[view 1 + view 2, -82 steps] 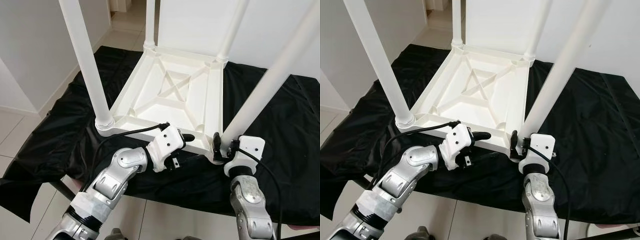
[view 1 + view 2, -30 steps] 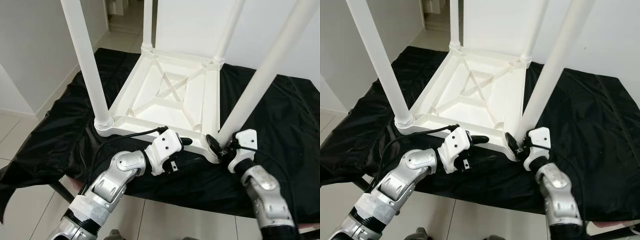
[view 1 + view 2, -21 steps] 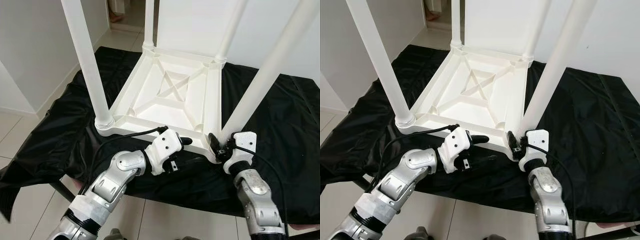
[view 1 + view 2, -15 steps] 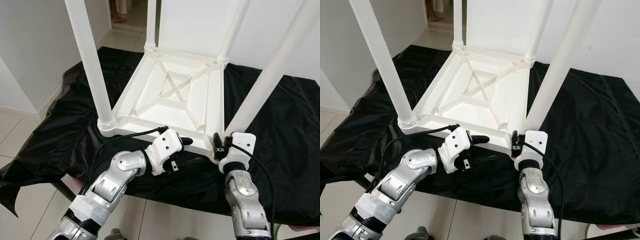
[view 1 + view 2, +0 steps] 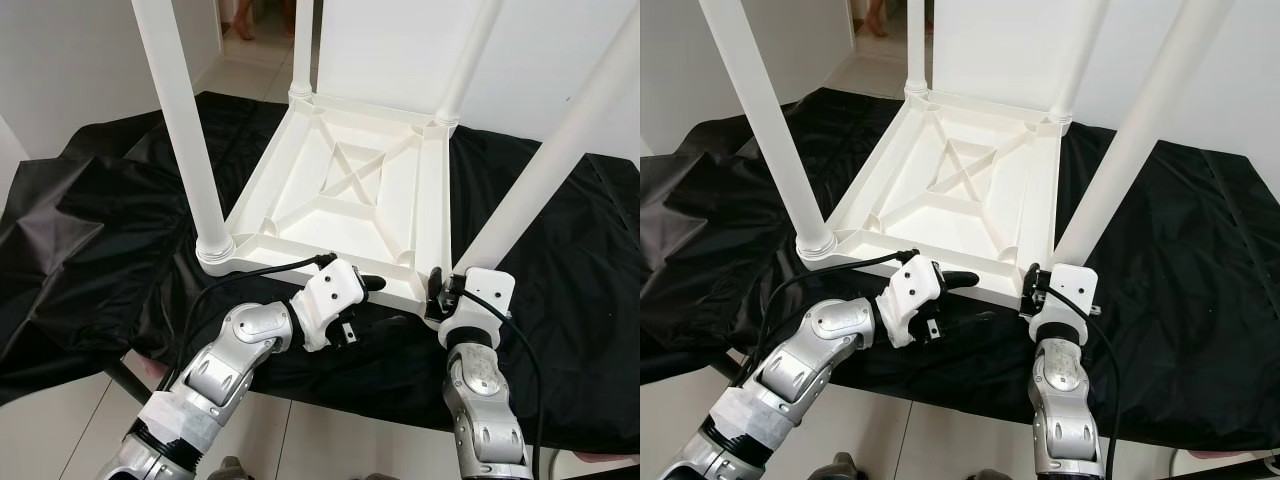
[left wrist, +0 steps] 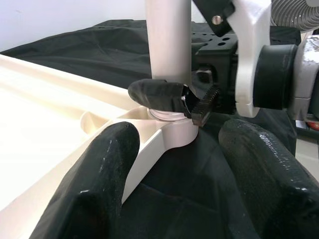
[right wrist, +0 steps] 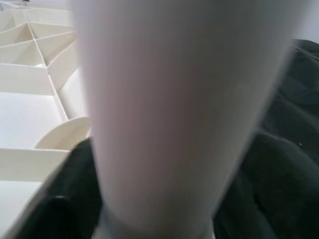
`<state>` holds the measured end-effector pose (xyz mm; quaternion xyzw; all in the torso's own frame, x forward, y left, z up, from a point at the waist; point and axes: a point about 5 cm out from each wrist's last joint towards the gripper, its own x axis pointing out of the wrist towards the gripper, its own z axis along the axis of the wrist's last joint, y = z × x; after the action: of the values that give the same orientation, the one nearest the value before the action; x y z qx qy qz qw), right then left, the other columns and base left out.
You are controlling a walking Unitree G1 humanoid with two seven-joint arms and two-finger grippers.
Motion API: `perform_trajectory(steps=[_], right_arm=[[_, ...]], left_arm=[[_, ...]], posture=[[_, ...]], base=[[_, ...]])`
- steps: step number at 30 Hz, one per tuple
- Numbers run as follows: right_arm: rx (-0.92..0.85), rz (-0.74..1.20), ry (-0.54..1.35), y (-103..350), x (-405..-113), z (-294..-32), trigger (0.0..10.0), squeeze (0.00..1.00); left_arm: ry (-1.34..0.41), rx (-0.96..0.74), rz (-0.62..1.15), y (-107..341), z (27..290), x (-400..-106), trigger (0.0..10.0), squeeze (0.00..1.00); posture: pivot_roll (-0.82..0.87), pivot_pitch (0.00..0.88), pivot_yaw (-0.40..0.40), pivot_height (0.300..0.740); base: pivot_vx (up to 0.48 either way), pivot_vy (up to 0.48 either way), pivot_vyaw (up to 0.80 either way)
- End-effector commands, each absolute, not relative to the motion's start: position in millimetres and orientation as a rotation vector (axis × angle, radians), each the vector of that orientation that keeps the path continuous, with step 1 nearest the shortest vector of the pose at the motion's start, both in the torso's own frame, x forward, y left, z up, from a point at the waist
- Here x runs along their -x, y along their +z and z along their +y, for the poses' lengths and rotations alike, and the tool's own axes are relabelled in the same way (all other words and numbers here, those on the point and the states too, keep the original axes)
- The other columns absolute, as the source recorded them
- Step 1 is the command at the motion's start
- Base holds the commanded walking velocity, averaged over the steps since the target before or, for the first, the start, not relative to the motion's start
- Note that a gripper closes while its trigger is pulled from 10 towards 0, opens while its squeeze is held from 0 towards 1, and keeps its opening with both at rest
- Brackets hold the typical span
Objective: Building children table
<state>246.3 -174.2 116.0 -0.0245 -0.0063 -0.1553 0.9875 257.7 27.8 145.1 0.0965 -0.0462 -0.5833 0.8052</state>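
The upturned white table [image 5: 350, 200] lies mid-frame on the black-draped bench [image 5: 560, 330]. The right gripper [image 5: 437, 296] clamps the near-right leg [image 5: 545, 175] at its base; the left gripper [image 5: 370, 285] is spread open over the table's front rim.

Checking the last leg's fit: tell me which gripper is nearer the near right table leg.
Right. The right gripper is clamped around the near right leg at its base. The left gripper sits open along the tabletop's front edge, beside that corner but off the leg.

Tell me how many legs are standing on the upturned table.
4: near-left leg, far-left leg, far-right leg, and near-right leg, its base gripped by the right gripper.
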Motion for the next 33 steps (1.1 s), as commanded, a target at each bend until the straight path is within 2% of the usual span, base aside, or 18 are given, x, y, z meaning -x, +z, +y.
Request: perform_trajectory(steps=[1,8,9,10,11,15,16,17,18,20,21,22,23,28,29,33], right_arm=[[0.040,-0.003,-0.331,114,-243,-178,10.0,1.00],[0.060,-0.086,-0.297,125,-224,-178,10.0,1.00],[0.068,-0.103,-0.287,128,-218,-178,10.0,0.16],[0.068,-0.103,-0.287,128,-218,-178,10.0,0.16],[0.077,-0.128,-0.263,132,-210,-176,10.0,0.00],[0.081,-0.141,-0.221,134,-200,-171,10.0,0.00],[0.095,-0.143,-0.180,134,-193,-167,9.2,0.00],[0.097,-0.139,-0.160,134,-189,-165,7.6,0.00],[0.102,-0.136,-0.142,134,-186,-164,5.2,0.00],[0.106,-0.134,-0.118,134,-181,-163,3.2,0.00],[0.106,-0.134,-0.118,134,-181,-163,3.2,0.00],[0.107,-0.134,-0.109,134,-180,-163,0.6,0.00],[0.110,-0.133,-0.101,134,-179,-163,0.0,0.00],[0.127,-0.128,-0.068,133,-178,-162,0.0,0.00],[0.141,-0.124,-0.022,133,-181,-158,10.0,0.00],[0.139,-0.118,0.044,132,-183,-152,10.0,0.00]], left_arm=[[-1.286,-0.208,-0.095,146,25,-256,10.0,0.00],[-1.256,-0.171,-0.111,152,28,-254,10.0,0.00],[-1.244,-0.161,-0.112,153,30,-253,10.0,0.00],[-1.244,-0.161,-0.112,153,30,-253,10.0,0.00],[-1.227,-0.143,-0.112,154,34,-250,10.0,0.00],[-1.195,-0.121,-0.103,155,40,-248,10.0,0.00],[-1.179,-0.102,-0.100,156,44,-245,10.0,0.00],[-1.170,-0.097,-0.097,156,47,-244,10.0,0.00],[-1.164,-0.096,-0.093,157,49,-243,10.0,0.00],[-1.156,-0.095,-0.091,157,52,-242,10.0,0.00],[-1.156,-0.095,-0.091,157,52,-242,10.0,0.00],[-1.154,-0.093,-0.090,158,53,-242,10.0,0.00],[-1.151,-0.092,-0.090,158,54,-242,10.0,0.00],[-1.146,-0.097,-0.089,159,55,-244,10.0,0.00],[-1.145,-0.097,-0.093,161,54,-244,10.0,0.00],[-1.145,-0.096,-0.098,163,53,-245,10.0,0.00]], posture=[[0.04,0.008,-0.055,0.740],[0.04,0.019,-0.060,0.740],[0.04,0.023,-0.058,0.740],[0.04,0.023,-0.058,0.740],[0.04,0.031,-0.054,0.740],[0.03,0.043,-0.050,0.740],[0.02,0.052,-0.048,0.740],[0.03,0.058,-0.048,0.740],[0.03,0.061,-0.046,0.740],[0.03,0.065,-0.046,0.740],[0.03,0.065,-0.046,0.740],[0.03,0.068,-0.048,0.740],[0.03,0.068,-0.049,0.740],[0.03,0.070,-0.049,0.740],[0.03,0.068,-0.049,0.740],[0.04,0.064,-0.049,0.740]], base=[[0.000,0.000,0.00],[0.000,0.000,0.00],[0.000,0.000,0.00],[0.000,0.000,0.00],[0.000,0.000,0.00],[0.000,0.000,0.00],[0.000,0.000,0.00],[0.000,0.000,0.00],[0.000,0.000,0.00],[0.000,0.000,0.00],[0.000,0.000,0.00],[0.000,0.000,0.00],[0.000,0.000,0.00],[0.000,0.000,0.00],[0.000,0.000,0.00],[0.000,0.000,0.00]])
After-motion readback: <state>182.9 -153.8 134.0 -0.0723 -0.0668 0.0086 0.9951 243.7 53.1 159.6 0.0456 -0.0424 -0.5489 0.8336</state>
